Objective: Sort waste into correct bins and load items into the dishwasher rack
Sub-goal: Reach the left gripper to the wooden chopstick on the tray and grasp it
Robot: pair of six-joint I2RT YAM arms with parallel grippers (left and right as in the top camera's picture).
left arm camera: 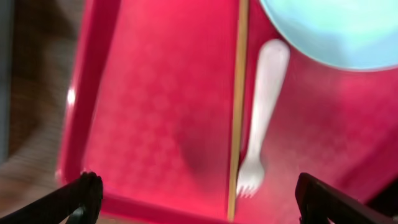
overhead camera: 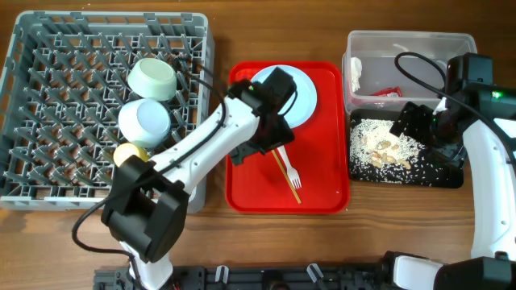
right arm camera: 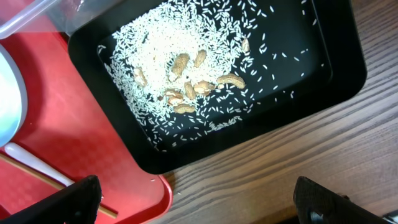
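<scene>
The left gripper (left arm camera: 199, 190) is spread wide over the fork (left arm camera: 270, 81) and chopstick (left arm camera: 238, 93) on the red tray (left arm camera: 137, 93). Lying side by side, both could be pinched together.

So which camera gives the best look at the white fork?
The left wrist view: the fork shows large, handle to tines. Overhead shows it tiny on the red tray; the right wrist catches only part of its handle.

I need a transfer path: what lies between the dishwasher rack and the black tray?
The red serving tray, holding the pale blue plate, white fork and wooden chopstick, lies there; the overhead view shows it.
</scene>
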